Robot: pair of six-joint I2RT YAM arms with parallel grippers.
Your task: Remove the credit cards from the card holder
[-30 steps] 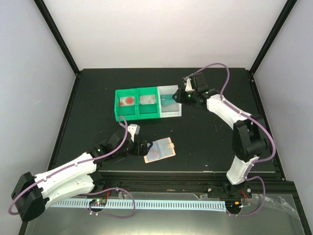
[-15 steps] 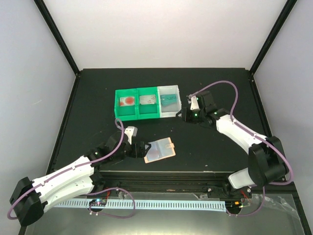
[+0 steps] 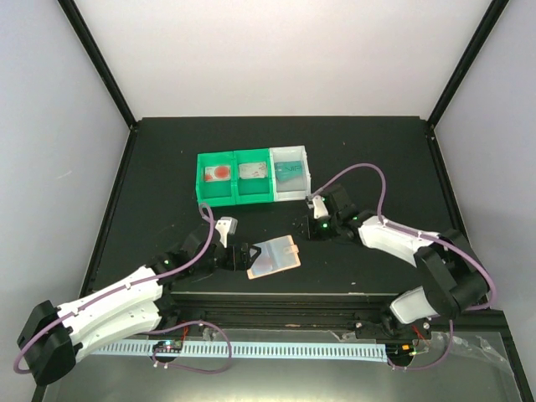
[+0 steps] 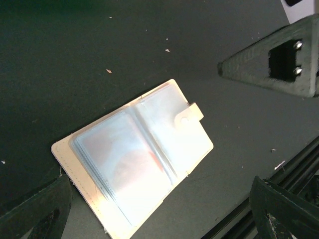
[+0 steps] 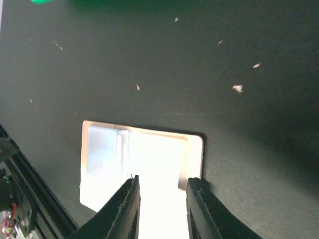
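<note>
Right tool [image 5: 163,181] nearer open card holder [image 3: 273,256]

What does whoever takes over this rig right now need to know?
Left gripper: open wide, empty, beside the card holder.
Right gripper: jaws slightly apart, empty, hovering just right of the holder.
Holder: lying open on the table, near the front edge.
Done: one teal card lies in the white end compartment of the tray.
Left: glare hides the sleeves; check them and pull out any cards inside.
</note>
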